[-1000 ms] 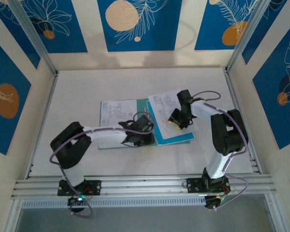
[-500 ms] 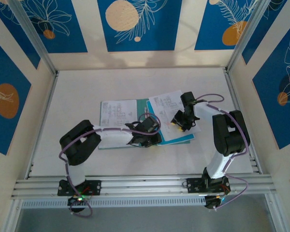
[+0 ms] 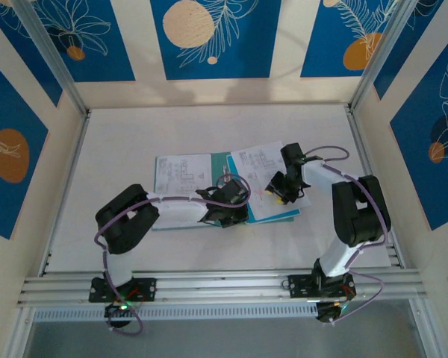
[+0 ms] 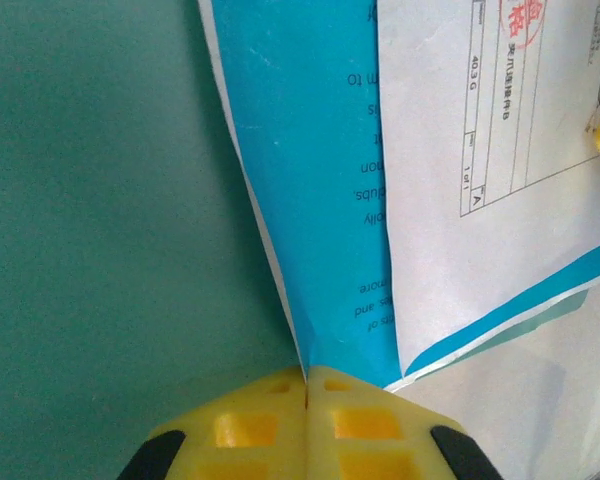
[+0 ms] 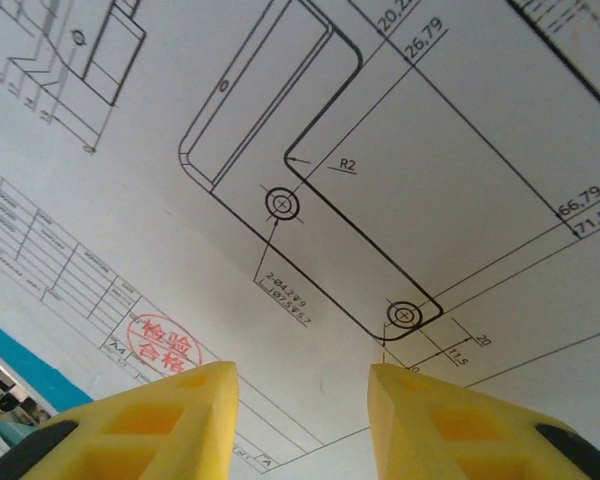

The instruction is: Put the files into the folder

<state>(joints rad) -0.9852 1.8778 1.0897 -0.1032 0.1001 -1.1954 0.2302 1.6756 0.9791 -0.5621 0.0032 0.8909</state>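
Observation:
The teal-green folder [image 3: 219, 162] lies flat mid-table, with a white printed sheet [image 3: 181, 173] on its left part. To the right lies the light-blue sheet [image 3: 275, 212], and a white drawing sheet [image 3: 257, 160] rests on it. My left gripper [image 3: 231, 216] is shut on the near edge of the light-blue sheet [image 4: 310, 200], which rises from the folder [image 4: 100, 200] beside the white sheet [image 4: 480, 150]. My right gripper [image 3: 278, 190] hovers open just over the white drawing sheet [image 5: 360, 130]; nothing sits between its fingers [image 5: 302, 385].
White table [image 3: 209, 127] is bounded by patterned walls on three sides, with an aluminium rail [image 3: 224, 283] along the near edge. A bare strip of table [image 4: 540, 400] shows past the blue sheet's corner.
My left gripper has slid a little to the right along the sheets' near edge. The right gripper and the white drawing sheet under it have shifted slightly right.

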